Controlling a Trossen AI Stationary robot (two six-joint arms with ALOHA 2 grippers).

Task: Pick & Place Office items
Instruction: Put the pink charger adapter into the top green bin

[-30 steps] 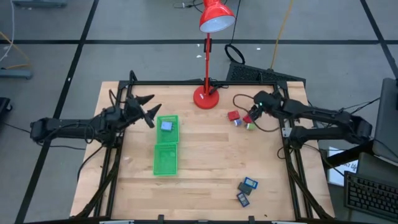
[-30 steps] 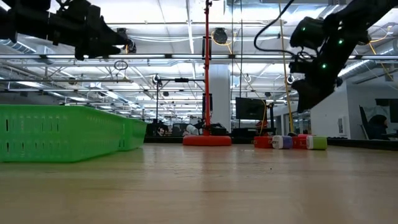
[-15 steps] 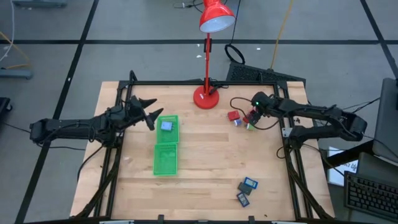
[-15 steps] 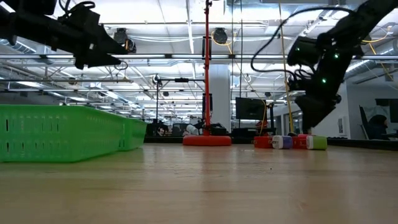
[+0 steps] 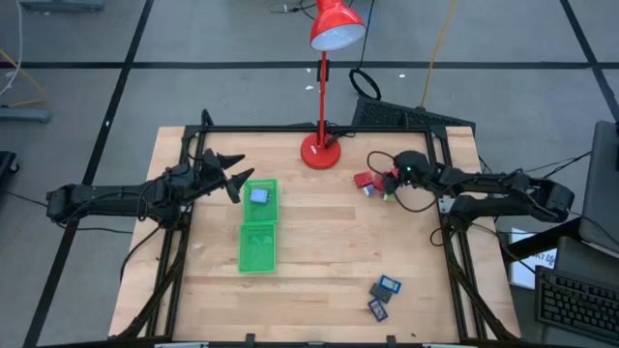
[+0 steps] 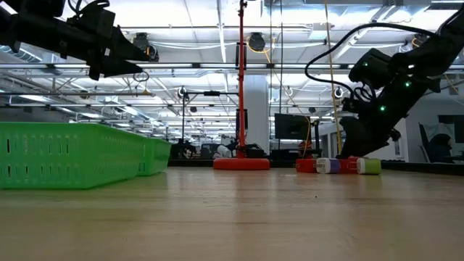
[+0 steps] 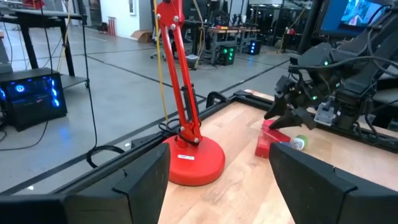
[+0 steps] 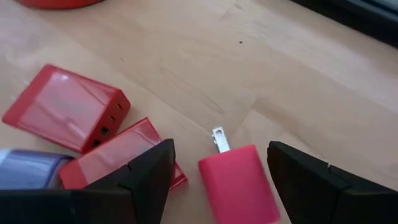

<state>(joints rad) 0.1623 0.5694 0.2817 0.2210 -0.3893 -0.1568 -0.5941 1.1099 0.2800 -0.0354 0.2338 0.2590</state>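
My right gripper (image 8: 227, 186) (image 5: 391, 180) is open and low over the table's far right part. Its fingers stand on either side of a small red plug block (image 8: 239, 183) without touching it. Two flat red blocks (image 8: 62, 106) (image 8: 124, 158) and a whitish-blue bit (image 8: 25, 168) lie just beside it on the wood. A blue piece (image 5: 259, 195) lies in the green tray's far compartment. Two dark rectangles with blue faces (image 5: 389, 285) (image 5: 378, 308) lie near the table's near edge. My left gripper (image 5: 229, 175) is open and raised beside the tray's far end.
The long green tray (image 5: 258, 246) lies left of centre, its near compartment bare. The red desk lamp stands on its base (image 5: 320, 152) at the far edge, close to the red pieces, with a dark cable (image 5: 372, 155) looping beside them. Bare wood fills the table's middle.
My right gripper has come down from above the red pieces to just over the table, settling around the red plug block while staying open. The pieces on the table have kept their places.
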